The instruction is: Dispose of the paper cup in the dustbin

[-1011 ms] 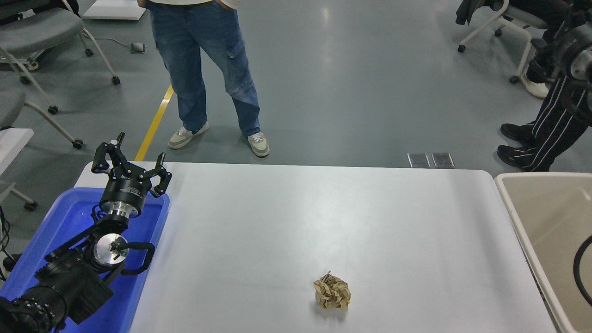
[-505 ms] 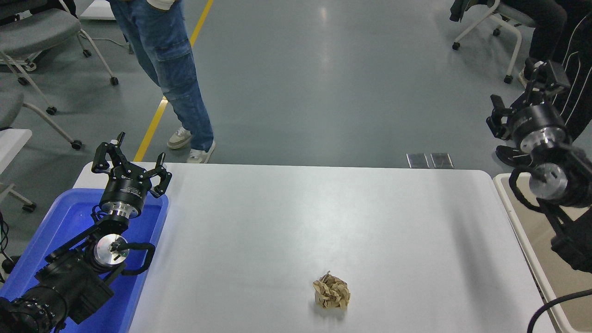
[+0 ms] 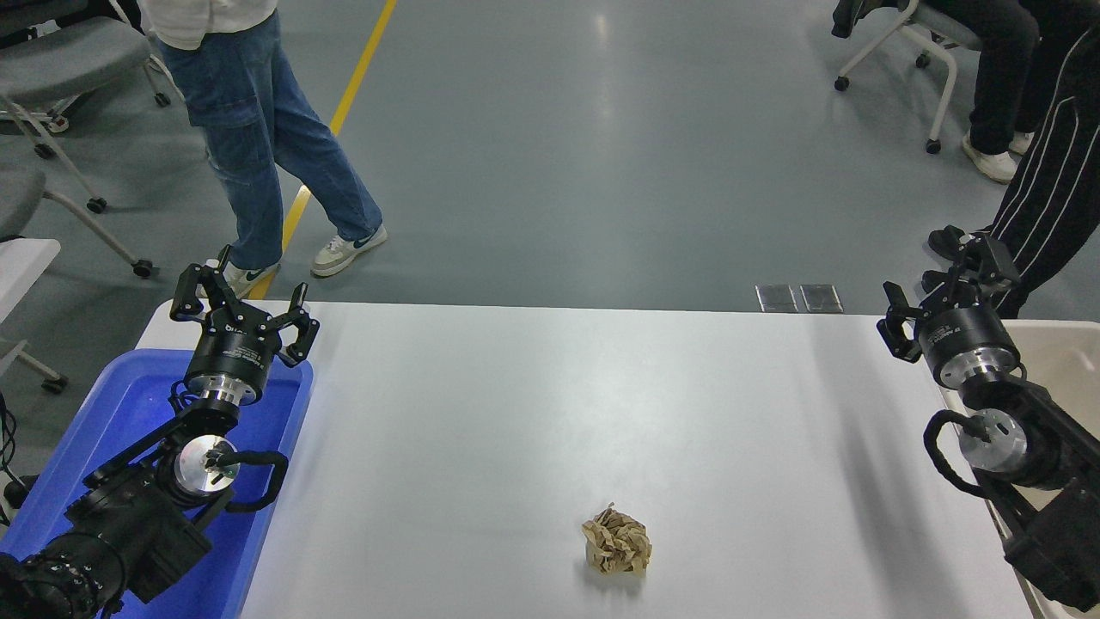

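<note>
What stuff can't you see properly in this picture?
- Paper cup: nowhere in the head view; possibly inside the dustbin, can't tell.
- Dustbin: only a corner shows; the right arm and the picture's right edge hide the inside.
- Blue tub: the left arm covers much of its inside.
- People: cut off by the top edge.
- Right gripper: holds nothing visible.

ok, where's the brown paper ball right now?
Head view: the crumpled brown paper ball lies alone on the white table, near its front edge, slightly right of centre, well clear of both arms.
</note>
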`<state>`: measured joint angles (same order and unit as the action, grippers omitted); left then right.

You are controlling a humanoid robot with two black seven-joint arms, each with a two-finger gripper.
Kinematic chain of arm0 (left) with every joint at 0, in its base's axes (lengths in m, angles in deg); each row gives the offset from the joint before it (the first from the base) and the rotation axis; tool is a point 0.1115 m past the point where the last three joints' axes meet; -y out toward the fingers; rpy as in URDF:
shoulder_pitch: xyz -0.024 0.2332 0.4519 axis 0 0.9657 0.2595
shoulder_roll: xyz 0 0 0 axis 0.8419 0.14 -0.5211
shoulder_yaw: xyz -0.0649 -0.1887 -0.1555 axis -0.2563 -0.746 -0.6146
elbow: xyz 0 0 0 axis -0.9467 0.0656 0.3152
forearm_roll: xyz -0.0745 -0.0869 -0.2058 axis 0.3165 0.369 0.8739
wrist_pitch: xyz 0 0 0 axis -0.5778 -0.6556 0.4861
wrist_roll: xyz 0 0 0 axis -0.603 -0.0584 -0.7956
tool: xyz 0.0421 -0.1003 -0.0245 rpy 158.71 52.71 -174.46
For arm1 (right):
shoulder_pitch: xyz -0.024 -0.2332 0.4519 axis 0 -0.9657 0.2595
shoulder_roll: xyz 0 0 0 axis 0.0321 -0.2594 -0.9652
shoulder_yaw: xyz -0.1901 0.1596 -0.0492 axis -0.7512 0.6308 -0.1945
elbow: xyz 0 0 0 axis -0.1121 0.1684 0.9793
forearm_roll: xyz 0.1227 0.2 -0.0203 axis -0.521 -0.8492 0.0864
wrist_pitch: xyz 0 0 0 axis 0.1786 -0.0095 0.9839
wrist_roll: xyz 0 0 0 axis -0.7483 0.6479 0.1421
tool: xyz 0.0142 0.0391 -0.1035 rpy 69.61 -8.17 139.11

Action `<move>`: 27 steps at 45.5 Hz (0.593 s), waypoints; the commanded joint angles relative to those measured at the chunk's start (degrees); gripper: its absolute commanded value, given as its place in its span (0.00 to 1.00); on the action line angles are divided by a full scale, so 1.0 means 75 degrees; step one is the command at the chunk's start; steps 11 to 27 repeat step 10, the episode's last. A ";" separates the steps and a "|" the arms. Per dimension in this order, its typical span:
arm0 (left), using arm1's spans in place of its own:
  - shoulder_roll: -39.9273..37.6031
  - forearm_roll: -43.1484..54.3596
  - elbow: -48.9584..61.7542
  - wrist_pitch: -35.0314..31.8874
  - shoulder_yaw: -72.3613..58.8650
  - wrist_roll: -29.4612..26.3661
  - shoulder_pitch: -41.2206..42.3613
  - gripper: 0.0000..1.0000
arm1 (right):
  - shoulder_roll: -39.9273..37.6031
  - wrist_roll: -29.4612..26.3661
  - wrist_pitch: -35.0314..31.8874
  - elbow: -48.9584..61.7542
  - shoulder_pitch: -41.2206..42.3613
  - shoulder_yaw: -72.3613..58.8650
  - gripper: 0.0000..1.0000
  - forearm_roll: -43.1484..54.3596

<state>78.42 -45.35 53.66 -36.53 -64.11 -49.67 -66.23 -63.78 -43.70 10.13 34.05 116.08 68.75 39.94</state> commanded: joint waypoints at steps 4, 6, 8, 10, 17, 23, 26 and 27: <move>0.0000 -0.0005 0.0000 0.0000 0.0000 0.0006 -0.0012 1.00 | -0.0010 0.0021 -0.0028 -0.0021 -0.0019 0.0028 1.00 -0.0002; 0.0000 -0.0005 0.0000 0.0000 0.0000 0.0006 0.0000 1.00 | -0.0010 0.0021 -0.0028 -0.0021 -0.0019 0.0028 1.00 -0.0002; 0.0000 0.0006 0.0000 0.0000 0.0000 0.0006 0.0000 1.00 | -0.0010 0.0021 -0.0028 -0.0021 -0.0019 0.0028 1.00 -0.0002; 0.0000 -0.0005 0.0000 0.0000 0.0000 0.0006 0.0000 1.00 | -0.0010 0.0021 -0.0028 -0.0021 -0.0031 0.0028 1.00 -0.0002; 0.0000 -0.0005 0.0000 0.0000 0.0000 0.0006 0.0000 1.00 | -0.0010 0.0021 -0.0028 -0.0021 -0.0031 0.0028 1.00 -0.0002; 0.0000 -0.0005 0.0000 0.0000 0.0000 0.0006 0.0000 1.00 | -0.0010 0.0021 -0.0028 -0.0021 -0.0031 0.0028 1.00 -0.0002; 0.0000 -0.0005 0.0000 0.0000 0.0000 0.0006 0.0000 1.00 | -0.0010 0.0021 -0.0028 -0.0021 -0.0031 0.0028 1.00 -0.0002; 0.0000 -0.0005 0.0000 0.0000 0.0000 0.0006 0.0000 1.00 | -0.0010 0.0021 -0.0028 -0.0021 -0.0031 0.0028 1.00 -0.0002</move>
